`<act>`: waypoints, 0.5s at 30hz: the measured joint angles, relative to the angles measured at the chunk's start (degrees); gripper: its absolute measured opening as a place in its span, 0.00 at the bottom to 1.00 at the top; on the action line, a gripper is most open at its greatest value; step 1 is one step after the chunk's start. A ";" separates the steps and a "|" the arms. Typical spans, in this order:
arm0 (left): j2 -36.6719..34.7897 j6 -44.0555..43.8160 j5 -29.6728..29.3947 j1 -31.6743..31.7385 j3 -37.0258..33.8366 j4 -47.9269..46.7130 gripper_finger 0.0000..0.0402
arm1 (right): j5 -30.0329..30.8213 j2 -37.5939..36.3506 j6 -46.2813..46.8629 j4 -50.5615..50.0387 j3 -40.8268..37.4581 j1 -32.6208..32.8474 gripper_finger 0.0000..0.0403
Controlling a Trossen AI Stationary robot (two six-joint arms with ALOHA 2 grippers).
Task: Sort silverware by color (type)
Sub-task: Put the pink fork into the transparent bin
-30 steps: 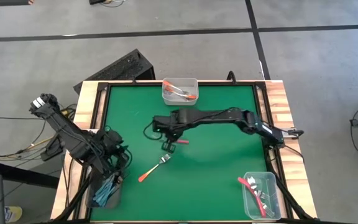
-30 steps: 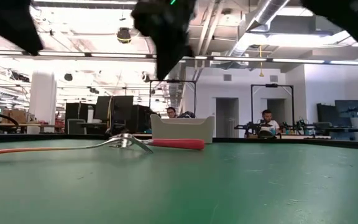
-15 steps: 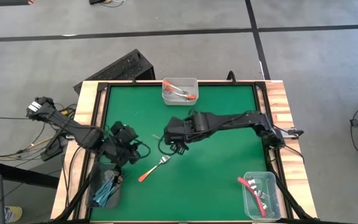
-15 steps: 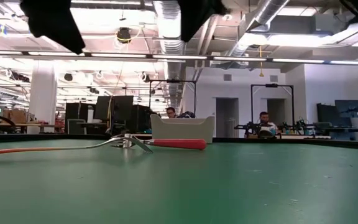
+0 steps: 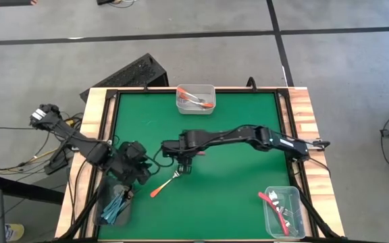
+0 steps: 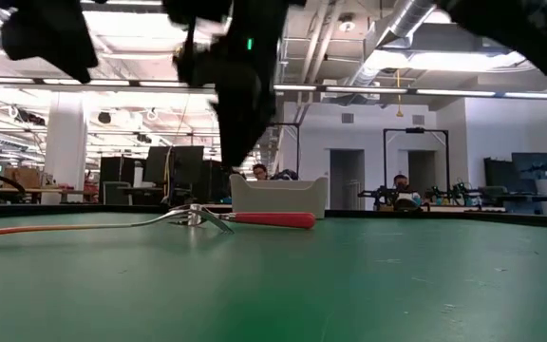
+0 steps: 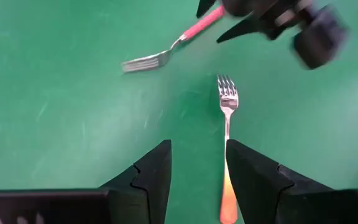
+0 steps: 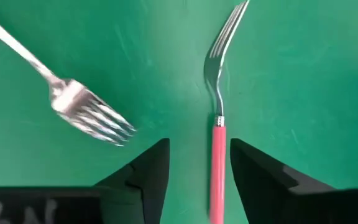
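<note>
Two forks lie flat on the green mat. The orange-handled fork [image 5: 164, 183] [image 7: 227, 130] lies near the middle left. Its handle runs between the open fingers of my left gripper [image 7: 197, 146] [image 5: 140, 177], which touch nothing. The red-pink-handled fork [image 8: 217, 124] [image 6: 272, 219] lies just beyond it. My right gripper [image 8: 199, 144] [image 5: 184, 165] hangs open above this fork, its handle showing between the fingers. In the high view the right gripper hides most of this fork.
Three clear bins stand on the mat: one at the far edge [image 5: 195, 98] with orange forks, one at the near right [image 5: 282, 210] with red-pink forks, one at the near left [image 5: 113, 206] with blue forks. Black rails [image 5: 301, 108] frame the mat.
My left gripper has gone from above the near-left bin toward the table's right, to the orange fork's handle end. My right gripper has risen, then come down again over the red-pink fork, a little nearer the near edge. Both forks have stayed in place.
</note>
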 joint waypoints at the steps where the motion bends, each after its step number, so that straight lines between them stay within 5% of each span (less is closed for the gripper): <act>1: -0.02 -3.25 -1.11 -1.46 0.00 -0.71 0.35 | -0.64 1.07 -1.46 0.50 -0.01 -0.48 0.48; 15: -0.03 -32.90 -6.00 -15.08 0.00 -10.38 0.34 | -10.11 7.77 -10.83 7.88 0.10 -7.79 0.41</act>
